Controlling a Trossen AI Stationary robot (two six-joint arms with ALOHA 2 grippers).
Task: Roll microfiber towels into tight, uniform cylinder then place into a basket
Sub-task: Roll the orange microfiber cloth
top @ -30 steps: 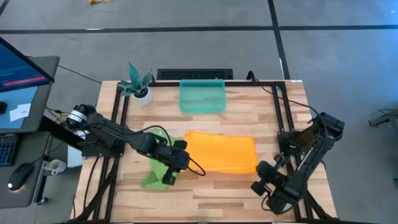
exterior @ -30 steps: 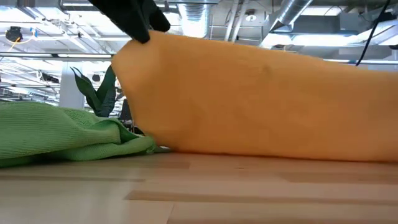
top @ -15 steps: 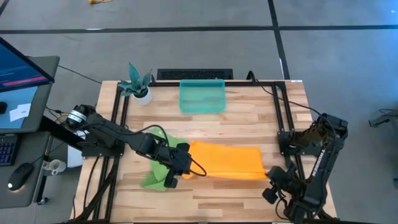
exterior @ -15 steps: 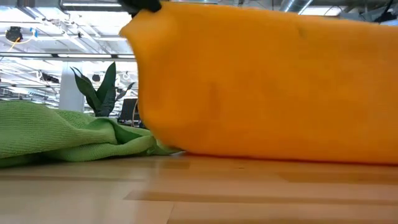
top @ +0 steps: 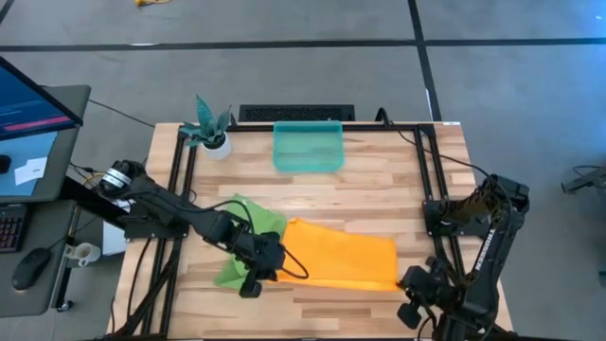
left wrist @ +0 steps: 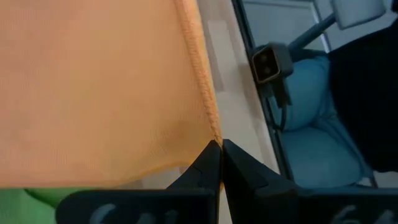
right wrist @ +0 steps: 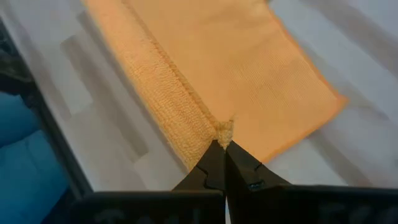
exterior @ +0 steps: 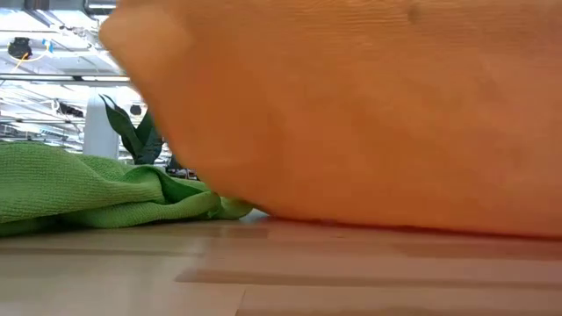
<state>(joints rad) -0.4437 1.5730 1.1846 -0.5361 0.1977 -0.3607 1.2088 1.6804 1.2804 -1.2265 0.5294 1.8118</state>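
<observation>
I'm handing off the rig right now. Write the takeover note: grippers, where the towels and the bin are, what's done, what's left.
Left gripper: shut on a corner of the orange-yellow microfiber towel, at the table's front, beside the green towel.
Right gripper: shut on the same towel's opposite front corner, at the table's right front.
Orange-yellow towel: held between both arms, spread, not rolled.
Lime green microfiber towel: crumpled on the wooden table, left of the orange one, partly under the left arm.
Shallow translucent teal plastic bin: at the table's back edge, no towel in it.
Done: nothing rolled or binned.
Left: roll both towels, place both in the bin.
</observation>
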